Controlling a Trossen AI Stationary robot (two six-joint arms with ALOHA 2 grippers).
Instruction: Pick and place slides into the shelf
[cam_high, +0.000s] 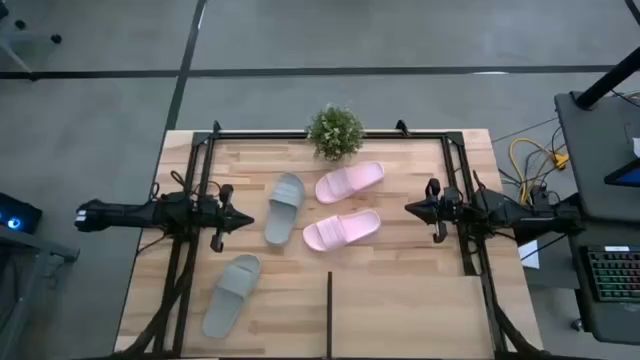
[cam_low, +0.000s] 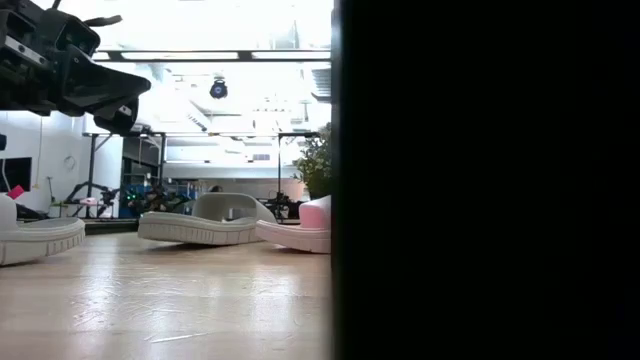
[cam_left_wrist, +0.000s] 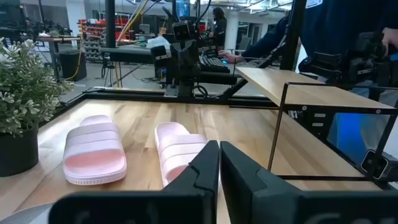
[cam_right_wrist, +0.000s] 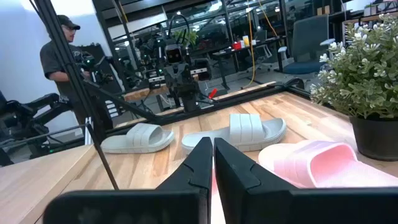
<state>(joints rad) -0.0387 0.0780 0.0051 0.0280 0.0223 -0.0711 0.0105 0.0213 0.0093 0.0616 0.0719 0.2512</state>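
4 slides lie mid-frame, none on the shelf (cam_high: 410, 315) at lower right. Left gripper (cam_high: 240, 221), fingers together, points at the upright grey-green slide (cam_high: 284, 207) just beside its tip. Right gripper (cam_high: 413, 208), fingers together, sits farther from the lower pink slide (cam_high: 341, 230), which lies crosswise.

Two slim, matte black jointed arms end in the left gripper (cam_high: 243, 221) and right gripper (cam_high: 408, 208), each with tapering pointed black fingers.
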